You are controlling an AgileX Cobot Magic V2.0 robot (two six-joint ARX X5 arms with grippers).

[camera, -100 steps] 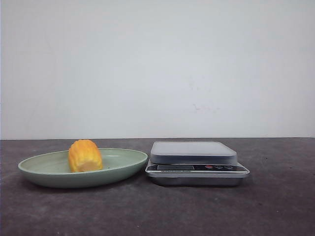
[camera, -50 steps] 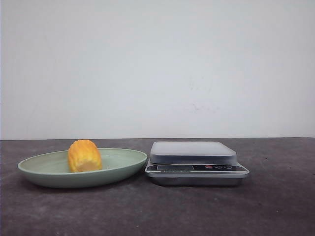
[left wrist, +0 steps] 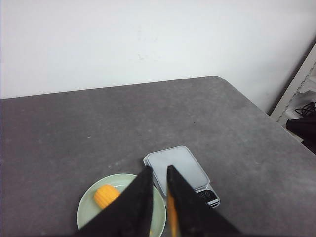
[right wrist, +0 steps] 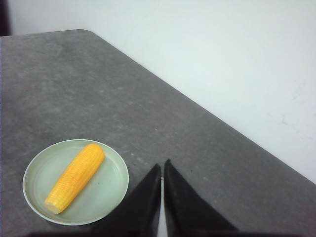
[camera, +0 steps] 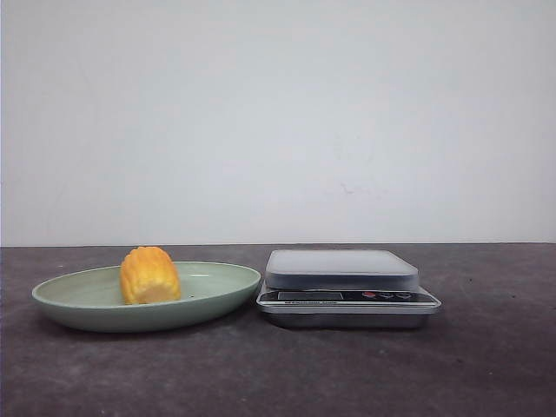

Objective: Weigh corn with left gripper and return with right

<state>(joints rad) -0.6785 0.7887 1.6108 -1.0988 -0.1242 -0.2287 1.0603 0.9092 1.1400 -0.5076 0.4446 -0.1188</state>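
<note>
On the dark table we find the corn lying in the pale green plate, its cut end turned toward us in the front view. From the plate, the kitchen scale sits at three o'clock, just beside it, the rims nearly touching, and its platform is bare.

We judge the task to be at its very beginning. Nothing has been weighed: the corn is not yet lifted, the scale carries no load, and neither arm shows in the front view at all. Everything is left: the pick-up with the left arm, the placing on the scale, and the return to the plate with the right arm.

Both arms hang high above the table. Our left gripper has its fingers pressed nearly together with only a thin gap, pinching nothing; the plate and corn lie well below it. Our right gripper is likewise drawn together and empty, with the corn in view well apart from it.

As for writing, we can read none. The scale's front panel shows a dark display strip and a few small buttons, one of them reddish, but any lettering is too small to make out.
</note>
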